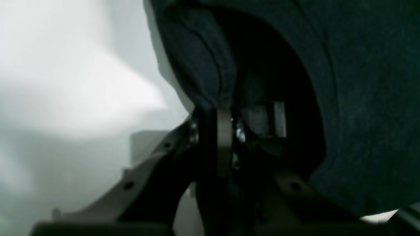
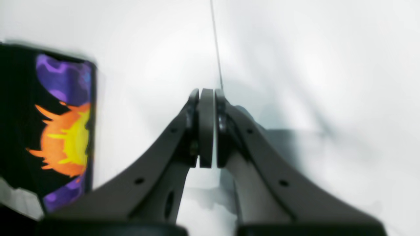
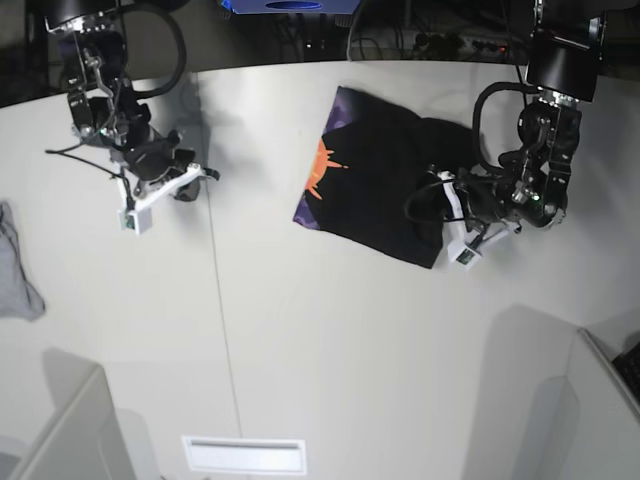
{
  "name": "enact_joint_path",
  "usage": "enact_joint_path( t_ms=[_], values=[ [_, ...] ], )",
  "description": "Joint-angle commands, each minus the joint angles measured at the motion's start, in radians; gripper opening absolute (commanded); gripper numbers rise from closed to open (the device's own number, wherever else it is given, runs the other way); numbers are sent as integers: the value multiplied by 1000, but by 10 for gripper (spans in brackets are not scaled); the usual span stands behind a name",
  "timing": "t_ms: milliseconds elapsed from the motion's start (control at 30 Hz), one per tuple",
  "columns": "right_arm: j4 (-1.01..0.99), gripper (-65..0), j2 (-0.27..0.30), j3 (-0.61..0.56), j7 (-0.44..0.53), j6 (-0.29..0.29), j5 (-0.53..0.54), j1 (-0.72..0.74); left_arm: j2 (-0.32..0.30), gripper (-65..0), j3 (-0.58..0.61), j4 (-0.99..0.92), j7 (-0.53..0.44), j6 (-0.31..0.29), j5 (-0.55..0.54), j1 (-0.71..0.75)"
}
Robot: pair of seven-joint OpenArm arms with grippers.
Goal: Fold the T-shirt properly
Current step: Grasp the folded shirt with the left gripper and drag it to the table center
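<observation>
The black T-shirt lies folded into a rough rectangle on the white table, its orange-and-purple print facing up at its left end. At the shirt's right edge, my left gripper has its jaws pressed together on a fold of the dark T-shirt, which bulges up over the left gripper. Far off to the left, my right gripper hovers over bare table. In its wrist view the right gripper is shut with nothing in it, and the printed T-shirt sits at the left edge.
A small grey cloth lies at the table's left edge. A thin seam runs down the tabletop. A white slot plate sits at the near edge, with light panels at both near corners. Cables and a blue object lie beyond the far edge.
</observation>
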Motion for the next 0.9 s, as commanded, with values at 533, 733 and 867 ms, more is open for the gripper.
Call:
enact_joint_path(
  t_ms=[533, 733, 867],
  values=[
    [45, -650, 8, 68, 21, 6, -2, -102, 18, -650, 389, 101, -211, -186, 527, -127],
    [45, -650, -15, 68, 21, 4, -2, -105, 67, -650, 389, 60, -314, -295, 653, -140],
    [45, -650, -28, 68, 21, 4, -4, -107, 108, -650, 391, 11, -354, -302, 722, -166]
  ],
)
